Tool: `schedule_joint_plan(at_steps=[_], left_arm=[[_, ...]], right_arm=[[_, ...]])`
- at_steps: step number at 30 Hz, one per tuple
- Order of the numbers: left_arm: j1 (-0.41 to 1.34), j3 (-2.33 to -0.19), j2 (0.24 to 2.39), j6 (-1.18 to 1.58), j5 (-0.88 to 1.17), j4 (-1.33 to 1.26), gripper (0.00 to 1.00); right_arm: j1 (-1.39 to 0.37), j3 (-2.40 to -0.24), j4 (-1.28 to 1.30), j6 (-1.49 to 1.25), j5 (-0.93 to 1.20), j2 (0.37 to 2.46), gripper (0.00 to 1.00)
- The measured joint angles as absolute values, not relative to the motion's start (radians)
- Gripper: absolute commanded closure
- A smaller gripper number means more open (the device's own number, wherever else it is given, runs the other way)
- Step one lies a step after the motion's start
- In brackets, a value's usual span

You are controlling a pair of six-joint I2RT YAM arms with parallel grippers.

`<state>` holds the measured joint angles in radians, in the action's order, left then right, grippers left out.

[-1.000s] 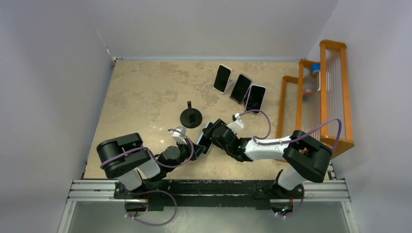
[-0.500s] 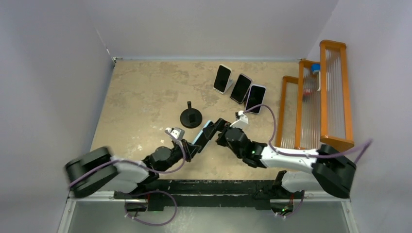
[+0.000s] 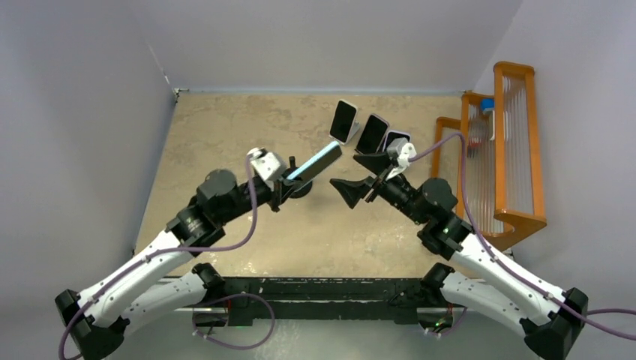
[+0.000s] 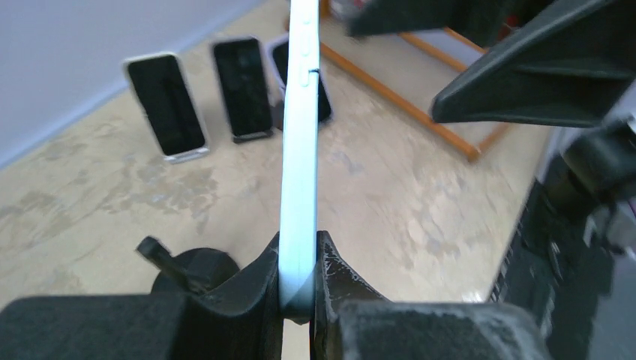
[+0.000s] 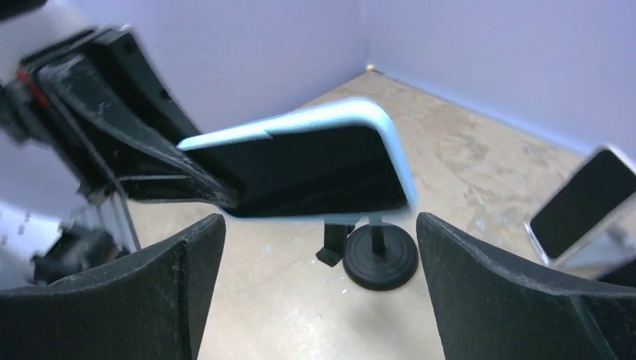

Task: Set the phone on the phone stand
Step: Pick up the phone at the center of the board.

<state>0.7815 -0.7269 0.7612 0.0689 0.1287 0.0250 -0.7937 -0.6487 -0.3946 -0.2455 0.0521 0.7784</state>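
A light-blue phone point(image 3: 315, 161) with a dark screen is held in the air, tilted, by its lower end in my left gripper point(image 3: 285, 181), which is shut on it. In the left wrist view I see its edge point(image 4: 300, 150) between the fingers point(image 4: 259, 274). The black phone stand point(image 3: 298, 184), a round base with a post, sits on the table just below the phone, partly hidden; it shows in the right wrist view point(image 5: 379, 255). My right gripper point(image 3: 360, 176) is open and empty, to the right of the phone and facing it point(image 5: 315, 169).
Three other phones lean on white stands at the back point(image 3: 344, 121), point(image 3: 372, 136), point(image 3: 394, 150). An orange wooden rack point(image 3: 495, 150) stands along the right wall. Bare tan tabletop point(image 3: 225, 142) lies left of the stand.
Both arms have risen and moved away from the near edge. My left gripper carried the phone up and back over the stand. My right gripper came off the phone, opened and rose.
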Motion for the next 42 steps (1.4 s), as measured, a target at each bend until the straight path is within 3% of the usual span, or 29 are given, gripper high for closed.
schedule_joint_plan(at_steps=[4,11,16,22,29,42], left_arm=[[0.755,-0.937,0.914,-0.037,0.271,0.272,1.0],[0.498,-1.112,0.98,-0.18,0.616,0.624,1.0],[0.333,-1.274,1.047,-0.252,0.854,0.702,1.0],[0.309,-1.32,1.114,-0.326,1.05,0.774,1.0],[0.298,-1.322,1.141,-0.359,1.101,0.834,1.0],[0.272,-1.322,1.147,-0.359,1.101,0.801,1.0]], right_arm=[[-0.704,-0.768,-0.325,-0.108,0.286,0.885,0.07],[-0.54,-0.88,-0.209,0.043,0.635,0.995,0.07],[-0.481,-0.957,-0.209,0.088,0.837,1.037,0.08],[-0.482,-0.974,-0.223,0.116,0.964,1.142,0.08],[-0.482,-0.976,-0.283,0.107,1.016,1.205,0.14],[-0.482,-1.092,-0.249,0.111,1.076,1.297,0.43]])
